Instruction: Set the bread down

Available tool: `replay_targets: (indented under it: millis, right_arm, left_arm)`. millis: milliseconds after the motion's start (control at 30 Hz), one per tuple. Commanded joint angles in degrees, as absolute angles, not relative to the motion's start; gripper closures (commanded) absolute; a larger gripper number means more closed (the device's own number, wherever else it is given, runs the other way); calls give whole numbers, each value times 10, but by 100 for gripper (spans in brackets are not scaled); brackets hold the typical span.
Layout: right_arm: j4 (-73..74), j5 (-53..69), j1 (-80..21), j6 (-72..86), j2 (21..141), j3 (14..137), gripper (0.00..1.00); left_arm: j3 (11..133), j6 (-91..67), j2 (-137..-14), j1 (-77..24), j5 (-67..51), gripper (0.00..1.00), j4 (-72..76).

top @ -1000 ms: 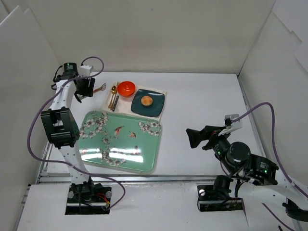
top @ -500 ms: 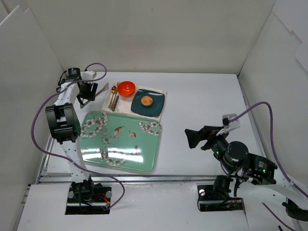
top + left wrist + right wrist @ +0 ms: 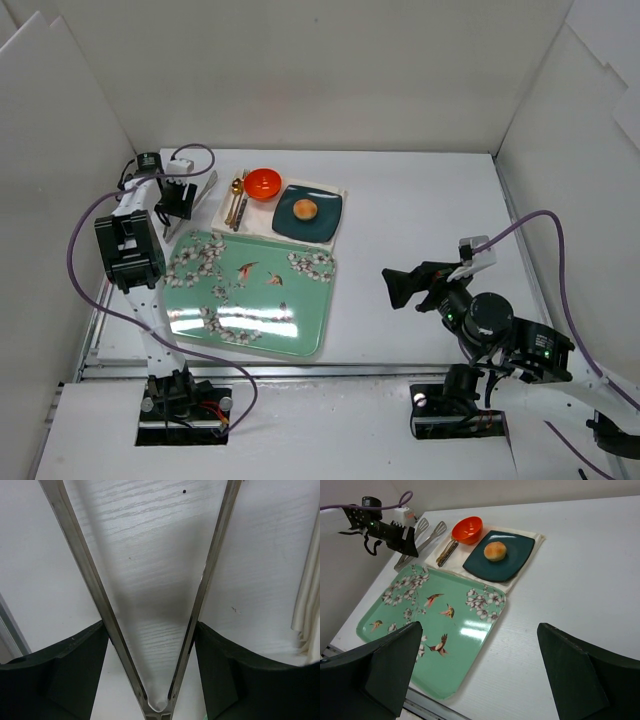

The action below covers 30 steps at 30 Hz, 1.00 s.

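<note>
Bread [image 3: 306,209] sits about centre on the dark teal plate [image 3: 325,222], touching nothing else. It's round, so no long axis and no heading, and any approach angle works. Plate is on the cream cloth [image 3: 256,215], with the orange bowl [image 3: 263,184] just beside it on the robot's left and the floral tray [image 3: 215,260] near-side of the cloth. Key relation: bread lies to the right of the left gripper [image 3: 150,630], past the bowl and gold cutlery [image 3: 238,200]. Left arm is clearly the nearer one. Its pads [image 3: 60,675] press on both arms of the tongs [image 3: 81,560] near the hinge, so it has the tongs. Tongs' long axis runs toward the back wall, tips slanted toward the bowl, not at the bread. Right gripper [image 3: 392,287] hangs well apart over bare table, fingers spread, nothing in them. My read: bread already looks placed if the plate is the target.
</note>
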<state>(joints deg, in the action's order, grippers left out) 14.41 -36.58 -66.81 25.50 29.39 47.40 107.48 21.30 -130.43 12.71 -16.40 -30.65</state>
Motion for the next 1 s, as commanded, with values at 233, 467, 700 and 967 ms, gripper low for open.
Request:
replay_targets:
  millis: [233,467,700,967]
  right_arm:
    - [115,-373,-671,259,312,488,2]
    - [115,-368,-669,259,305,487,3]
    - [114,-379,-670,258,316,487,2]
    - [118,-413,-671,273,340,500,2]
  left_arm:
    - [1102,235,-1289,136,-182,30,-262]
    - [1092,222,-1240,136,-177,3,-257]
    - [1076,152,-1117,136,-150,0,-216]
    - [1037,-52,-955,73,-201,0,-215]
